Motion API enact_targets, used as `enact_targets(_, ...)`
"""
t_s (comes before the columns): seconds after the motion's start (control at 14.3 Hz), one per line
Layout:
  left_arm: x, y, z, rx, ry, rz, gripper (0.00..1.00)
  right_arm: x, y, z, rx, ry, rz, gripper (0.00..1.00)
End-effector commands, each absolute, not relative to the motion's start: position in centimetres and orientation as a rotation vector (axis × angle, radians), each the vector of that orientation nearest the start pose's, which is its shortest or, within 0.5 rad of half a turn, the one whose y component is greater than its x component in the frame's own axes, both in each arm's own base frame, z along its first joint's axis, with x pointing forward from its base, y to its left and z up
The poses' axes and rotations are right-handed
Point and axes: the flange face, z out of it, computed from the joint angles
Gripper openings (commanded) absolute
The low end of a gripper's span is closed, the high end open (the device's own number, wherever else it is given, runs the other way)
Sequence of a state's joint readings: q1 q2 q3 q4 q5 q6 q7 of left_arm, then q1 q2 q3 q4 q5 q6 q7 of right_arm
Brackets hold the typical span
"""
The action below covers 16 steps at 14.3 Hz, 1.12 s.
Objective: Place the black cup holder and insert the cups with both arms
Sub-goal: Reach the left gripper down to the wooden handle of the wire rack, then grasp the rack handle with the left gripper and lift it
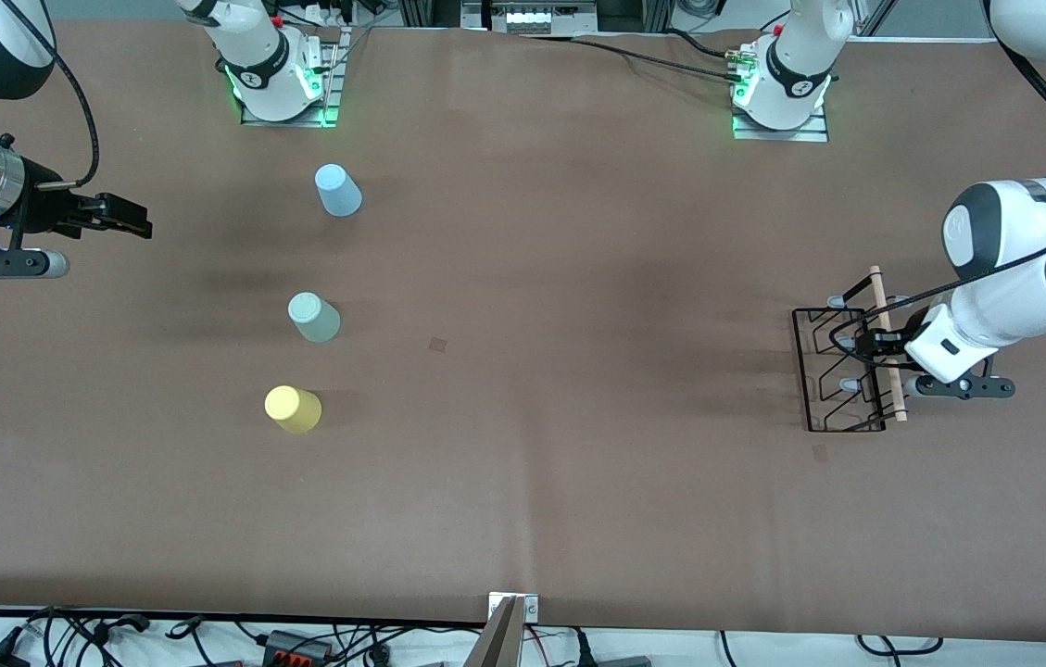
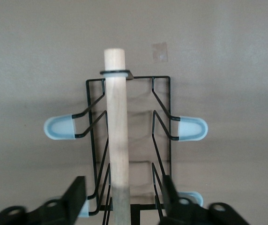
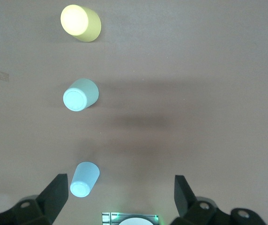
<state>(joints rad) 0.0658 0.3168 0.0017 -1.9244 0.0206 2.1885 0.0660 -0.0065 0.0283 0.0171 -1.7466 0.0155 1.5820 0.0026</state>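
Note:
The black cup holder (image 1: 842, 371) stands on the table at the left arm's end, its wooden rod (image 2: 116, 131) on top. My left gripper (image 1: 867, 346) is open, with one finger on either side of the rod (image 2: 122, 197) and a gap on both sides. The light blue cup (image 1: 337, 190), the sage green cup (image 1: 313, 317) and the yellow cup (image 1: 292, 409) stand upside down in a row toward the right arm's end. My right gripper (image 1: 138, 219) is open and empty in the air, apart from the cups. Its wrist view (image 3: 120, 190) shows the blue cup (image 3: 85, 179), the green cup (image 3: 80, 93) and the yellow cup (image 3: 80, 22).
The brown table (image 1: 532, 278) has small tape marks at its middle (image 1: 438, 345) and beside the holder (image 1: 820, 452). The right arm's base (image 1: 282, 79) and the left arm's base (image 1: 782, 93) stand along the table's edge. Cables (image 1: 300, 641) lie along the edge nearest the front camera.

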Motion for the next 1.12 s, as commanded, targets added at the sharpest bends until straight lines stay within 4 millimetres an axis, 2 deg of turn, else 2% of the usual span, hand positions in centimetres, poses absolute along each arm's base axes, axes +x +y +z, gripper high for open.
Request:
enact_targets(0.0,60.10,4.23,34.44,-3.125,0.051,0.031,0.47,54.49,0.80,52.79,-3.101,-0.006,0.282,1.00)
enact_targets(0.21,60.02,4.22,34.39,-3.125,0.053,0.043,0.28,54.49,0.82,52.79,-3.099,-0.006,0.282,1.00)
enact_targets(0.7,60.03,4.32,33.84,-3.126,0.051,0.055,0.27,54.30,0.82,52.72,-3.098,-0.006,0.300,1.00)
enact_targets(0.91,60.03,4.31,33.84,-3.127,0.050,0.055,0.04,54.30,0.82,52.72,-3.098,-0.006,0.301,1.00)
enact_targets(1.05,60.11,4.41,33.98,-3.125,0.049,0.050,0.01,54.30,0.90,52.66,-3.098,-0.006,0.301,1.00)
